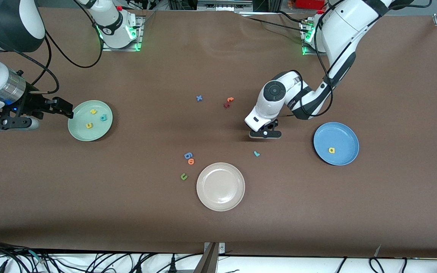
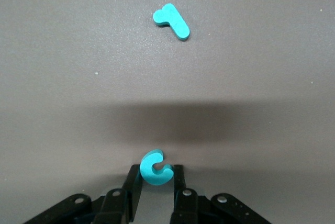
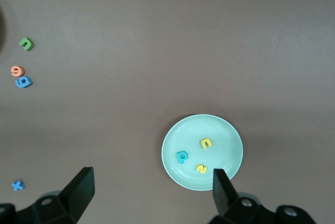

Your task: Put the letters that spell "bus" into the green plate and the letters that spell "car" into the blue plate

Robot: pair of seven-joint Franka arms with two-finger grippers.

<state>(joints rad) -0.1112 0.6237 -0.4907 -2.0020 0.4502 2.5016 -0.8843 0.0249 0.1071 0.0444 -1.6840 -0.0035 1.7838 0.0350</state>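
Pinching teal "c" (image 2: pixel 155 168), left gripper (image 2: pixel 155 190), teal "r" (image 2: pixel 171 21) nearby, right gripper (image 3: pixel 152 187) agape above green plate (image 3: pixel 230 135)

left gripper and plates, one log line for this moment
left gripper: closing on teal c | right gripper: open | blue plate: a

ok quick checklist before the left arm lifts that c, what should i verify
1. Teal c sits between the left gripper's fingers: ok.
2. Grip firm enough to lift: cannot tell.
3. Teal r lies apart from the c, nearer the front camera: ok.
4. Blue plate has room; only the yellow a is in it: ok.
5. Green plate already holds b, u and s: ok.
6. Right gripper is open, waiting at the green plate's edge, away from the left arm: ok.
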